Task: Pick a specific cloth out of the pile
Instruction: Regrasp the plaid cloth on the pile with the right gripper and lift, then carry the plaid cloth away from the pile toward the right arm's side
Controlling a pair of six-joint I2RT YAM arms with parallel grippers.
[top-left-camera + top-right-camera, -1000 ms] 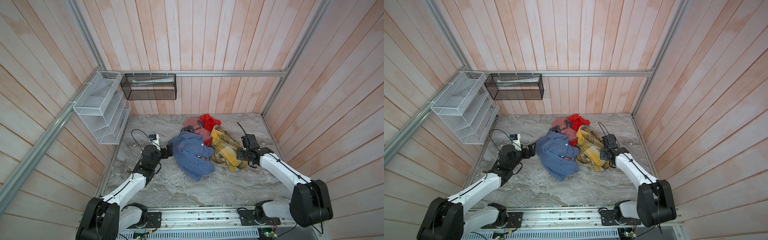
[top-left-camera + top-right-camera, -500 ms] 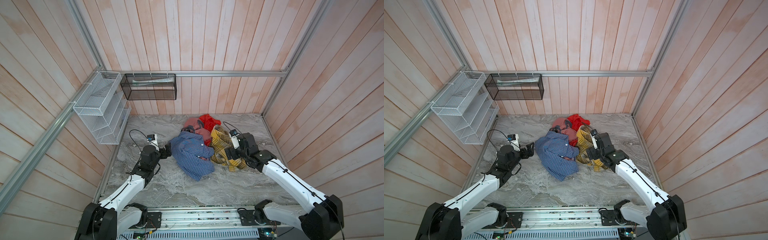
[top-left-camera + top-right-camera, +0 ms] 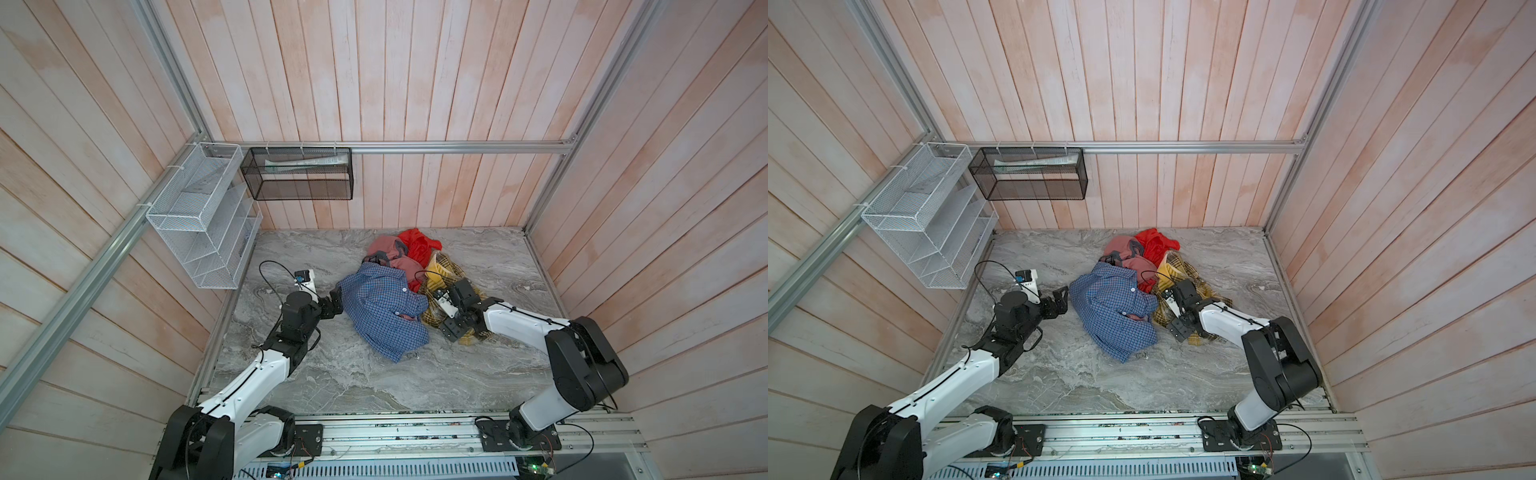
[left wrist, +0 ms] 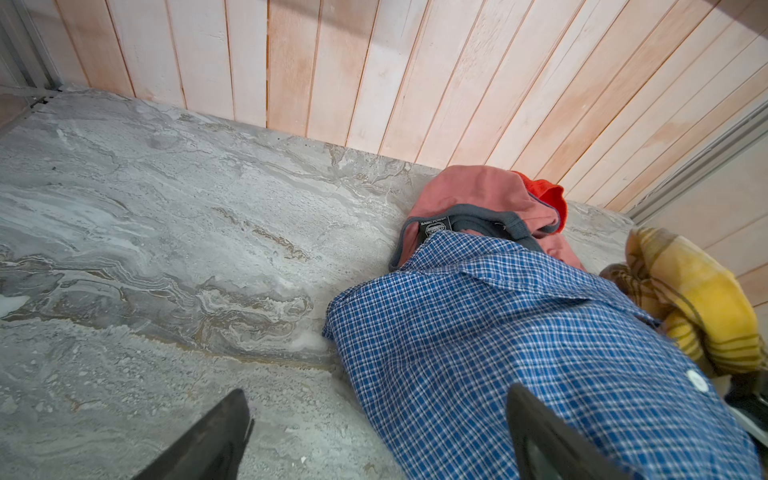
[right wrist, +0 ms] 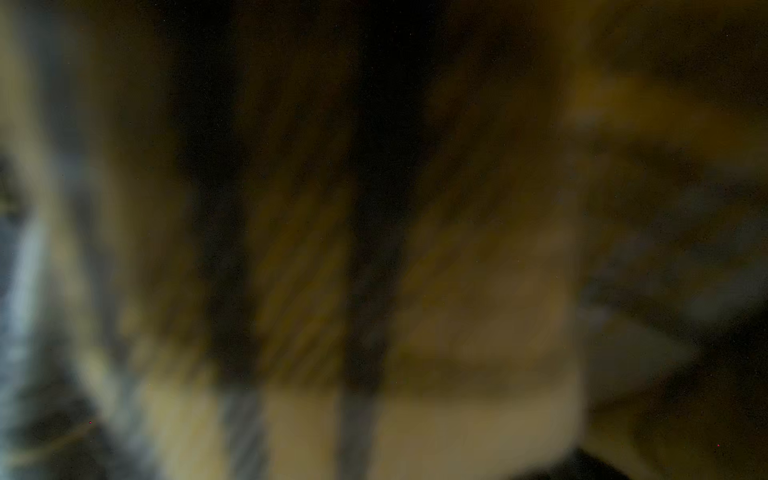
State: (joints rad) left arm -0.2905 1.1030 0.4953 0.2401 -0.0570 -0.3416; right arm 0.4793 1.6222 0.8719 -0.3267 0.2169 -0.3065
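The pile [image 3: 399,282] lies at the back middle of the marble table [image 3: 332,374]. The cloth [image 3: 442,270] [image 3: 1177,266] [image 4: 702,303], mustard plaid, forms its right side, partly under the blue checked shirt [image 3: 386,311] [image 3: 1113,311] [image 4: 498,332]. My right gripper [image 3: 442,322] [image 3: 1174,321] is pressed low into the cloth's front part. Its wrist view shows only blurred yellow plaid [image 5: 457,374], so its jaws are hidden. My left gripper [image 3: 338,301] [image 3: 1063,297] [image 4: 374,424] stands open at the shirt's left edge, one finger over the shirt, one over bare table.
A red garment [image 3: 417,245] and a salmon piece [image 3: 386,249] [image 4: 478,191] lie behind the shirt. On the left wall hangs a white wire rack [image 3: 199,224]; a black mesh basket [image 3: 299,174] hangs on the back wall. Wooden walls enclose three sides.
My right arm swung from the cloth's right edge across it and now sits low at its front left, elbow folded back. The left gripper edged slightly away from the shirt.
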